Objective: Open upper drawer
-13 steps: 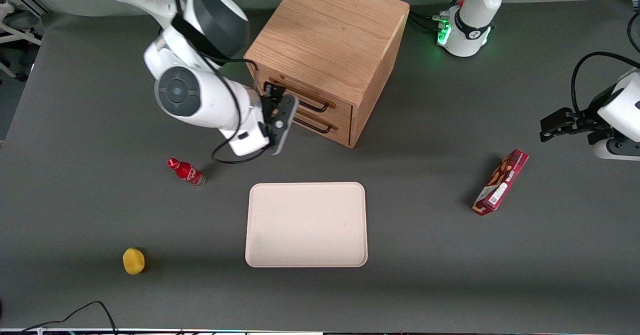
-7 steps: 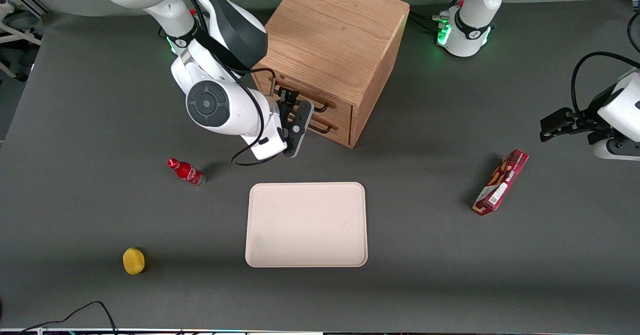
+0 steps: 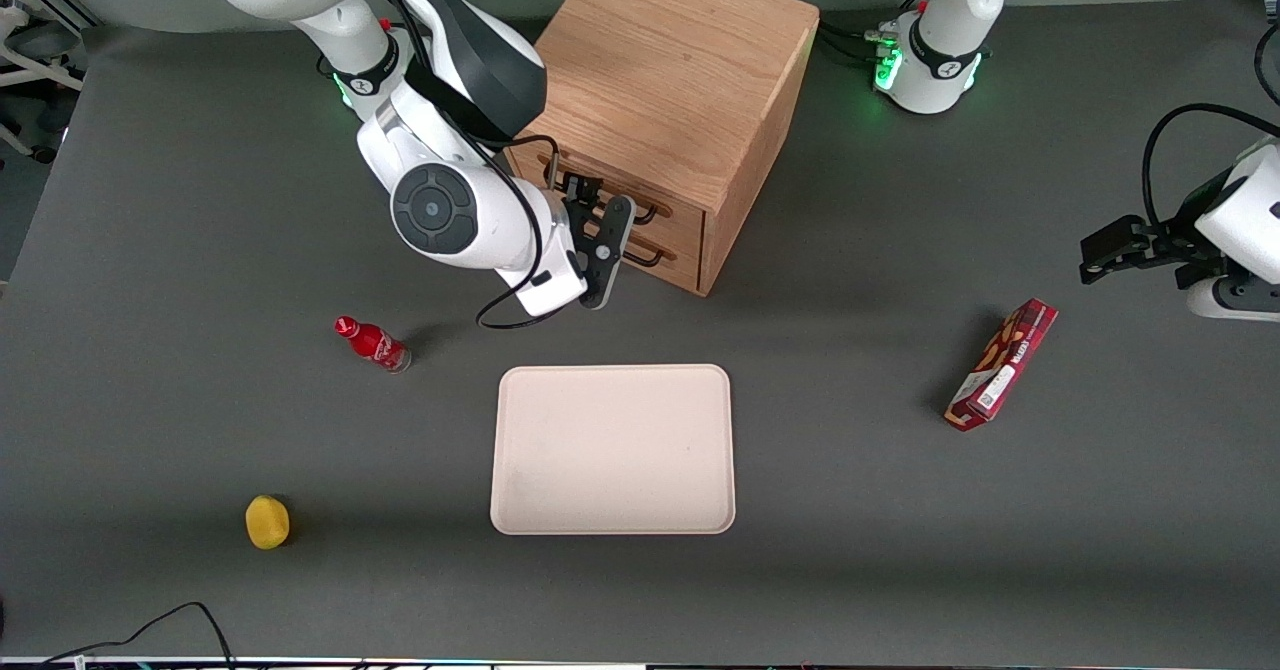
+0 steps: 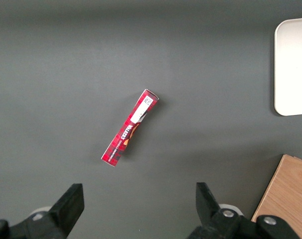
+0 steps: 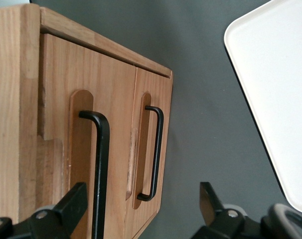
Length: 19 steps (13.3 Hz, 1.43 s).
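Hovering in front of the oak cabinet (image 3: 665, 100), my gripper (image 3: 600, 240) sits just before its two drawer fronts, nearer the front camera than the cabinet. My fingers (image 5: 211, 201) are spread wide apart and hold nothing — in my wrist view the two black tips frame an open gap. The upper drawer (image 5: 86, 144) is shut, its light wood front flush with the cabinet face, and its long black bar handle (image 5: 102, 164) runs along a shallow recess close to one of my fingertips; I think there is still a sliver of space between them, though the angle makes that hard to judge. The bottom drawer (image 5: 153, 129) is shut too, and its own black handle (image 5: 156, 149) lies in the gap between my fingers from the wrist's angle.

The cabinet stands on the dark grey table (image 3: 900, 550). A cream tray (image 3: 612, 448) lies nearer the front camera than the cabinet, well apart from it. A small red bottle (image 3: 372, 343) stands upright near the tray, toward my end of the table, and a yellow round object (image 3: 267, 522) sits nearer the front camera than the bottle. A red snack box (image 3: 1002, 364) lies toward the parked arm's end of the table — well apart from the cabinet.
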### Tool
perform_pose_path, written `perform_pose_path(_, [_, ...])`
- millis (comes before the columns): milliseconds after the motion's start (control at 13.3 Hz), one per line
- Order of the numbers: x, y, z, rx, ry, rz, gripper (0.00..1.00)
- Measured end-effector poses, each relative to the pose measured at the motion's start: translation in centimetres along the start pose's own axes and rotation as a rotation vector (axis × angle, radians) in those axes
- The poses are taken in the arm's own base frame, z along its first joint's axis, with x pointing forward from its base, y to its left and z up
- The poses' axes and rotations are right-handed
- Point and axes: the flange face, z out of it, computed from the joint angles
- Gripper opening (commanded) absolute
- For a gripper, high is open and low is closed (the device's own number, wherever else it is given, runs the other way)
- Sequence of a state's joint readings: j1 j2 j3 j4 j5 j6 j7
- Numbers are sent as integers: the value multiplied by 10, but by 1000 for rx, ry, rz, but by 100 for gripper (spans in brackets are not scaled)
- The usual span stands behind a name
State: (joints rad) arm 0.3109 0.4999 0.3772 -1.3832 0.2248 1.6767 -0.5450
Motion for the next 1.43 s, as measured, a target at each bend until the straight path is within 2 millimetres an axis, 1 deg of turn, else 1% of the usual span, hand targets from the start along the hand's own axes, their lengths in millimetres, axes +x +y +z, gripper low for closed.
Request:
perform_pose_path(226, [4,-1,20,-10,12,-3,100])
perform_pose_path(452, [4,-14,37,-5,-7,-17,100])
perform_pose_path(905, [-3,-21,47,-6,-29,-26,100])
perform_pose_path(1432, [-4,-14,58,-32,0,-22,100])
